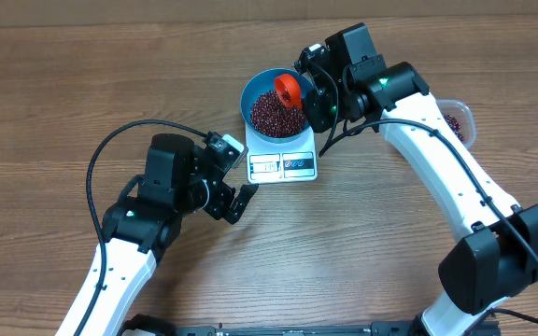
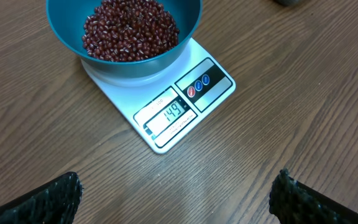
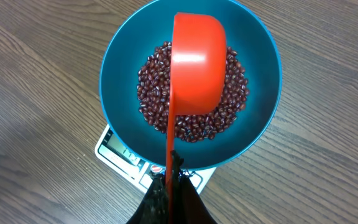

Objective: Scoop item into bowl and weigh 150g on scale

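The blue bowl [image 1: 276, 105] stands on the white scale [image 1: 283, 165] and holds a heap of dark red-brown beans [image 1: 276, 114]. My right gripper [image 1: 318, 93] is shut on the thin handle of an orange-red scoop [image 1: 289, 91]. The scoop [image 3: 196, 68] hangs tipped over the beans [image 3: 154, 84] inside the bowl [image 3: 117, 68]. The right gripper [image 3: 171, 174] pinches the handle just over the bowl's near rim. My left gripper [image 1: 235, 198] hovers open over bare table, left and in front of the scale. From its wrist view the scale [image 2: 166, 115] shows its lit display, with the bowl [image 2: 126, 37] behind.
A clear plastic container [image 1: 457, 119] with more beans sits at the right, partly hidden behind the right arm. Bare wooden table lies between the left fingertips [image 2: 55, 199].
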You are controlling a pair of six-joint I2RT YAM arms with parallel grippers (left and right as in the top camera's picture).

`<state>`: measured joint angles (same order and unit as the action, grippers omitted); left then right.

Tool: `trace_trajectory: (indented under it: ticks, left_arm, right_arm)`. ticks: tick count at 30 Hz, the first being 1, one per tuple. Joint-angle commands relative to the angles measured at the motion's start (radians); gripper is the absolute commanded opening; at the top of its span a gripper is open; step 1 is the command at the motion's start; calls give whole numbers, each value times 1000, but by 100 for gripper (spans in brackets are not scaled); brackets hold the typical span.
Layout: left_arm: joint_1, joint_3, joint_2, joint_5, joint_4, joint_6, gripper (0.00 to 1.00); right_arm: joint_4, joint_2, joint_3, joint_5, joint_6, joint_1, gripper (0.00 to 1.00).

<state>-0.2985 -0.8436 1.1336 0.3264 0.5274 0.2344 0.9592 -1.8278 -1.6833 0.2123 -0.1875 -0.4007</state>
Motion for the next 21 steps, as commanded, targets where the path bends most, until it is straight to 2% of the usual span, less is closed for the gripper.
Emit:
trace_trajectory:
  ticks: [1, 21]
  left_arm:
    - [5, 4, 5, 7, -1, -14, 100]
    - [5, 4, 5, 7, -1, -14, 100]
  right_arm:
    - [-7, 34, -34, 10, 5, 3, 4]
    - [-7, 34, -34, 0, 6, 3, 4]
